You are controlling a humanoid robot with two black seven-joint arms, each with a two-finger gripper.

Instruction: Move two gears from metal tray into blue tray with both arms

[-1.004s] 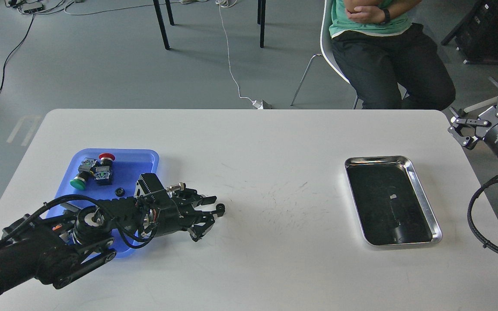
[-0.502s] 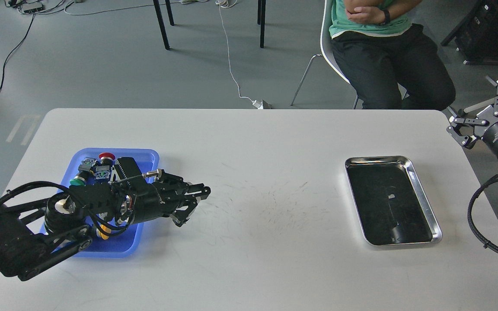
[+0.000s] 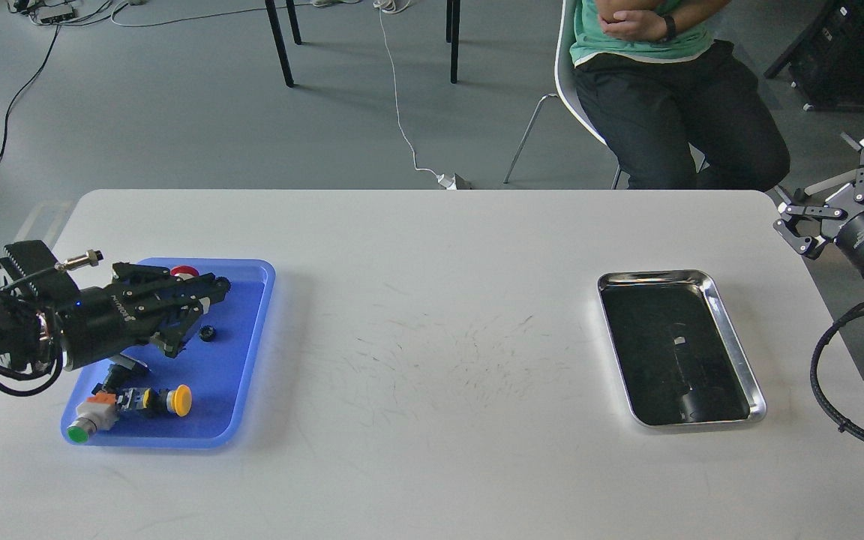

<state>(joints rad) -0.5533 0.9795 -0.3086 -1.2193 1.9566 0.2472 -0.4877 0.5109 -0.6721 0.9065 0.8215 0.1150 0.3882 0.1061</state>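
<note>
Left gripper (image 3: 196,315) hangs over the blue tray (image 3: 248,360) near the table's left edge, fingers nearly closed, holding nothing visible. One gear (image 3: 208,333) lies in the tray just beside the fingertips; second gear hidden or unresolved. Metal tray (image 3: 732,337), toward the right edge, shows no gears. Right gripper (image 3: 826,217) spread open past the right edge, idle.

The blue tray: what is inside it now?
In the blue tray lie one black gear, a yellow-capped switch and a green-capped one. The left gripper covers much of the rear, where only a red cap shows.
</note>
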